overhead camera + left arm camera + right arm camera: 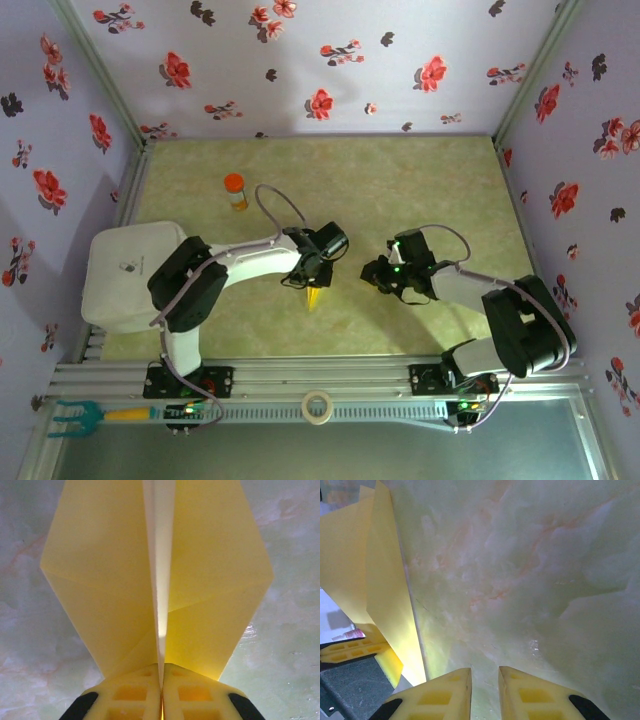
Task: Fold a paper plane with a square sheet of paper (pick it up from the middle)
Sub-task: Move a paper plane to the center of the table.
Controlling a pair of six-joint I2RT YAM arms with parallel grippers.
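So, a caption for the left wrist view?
Left gripper, jaws shut on the folded yellow paper at its centre crease.

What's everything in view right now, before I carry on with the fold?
paper plane: one, yellow, creased down the middle, mid-table between the arms
bottle: one, orange cap, standing on the table's far left
tape roll: one, pale, on the near rail between the arm bases
fork-like tool: one, green head and yellow-orange handle, near-left rail
white case: one, white, table's left edge
table: one, green marbled
left claw: one, yellow fingers, shut on the paper plane's centre fold
right claw: one, yellow fingers, slightly open, empty, beside the paper plane
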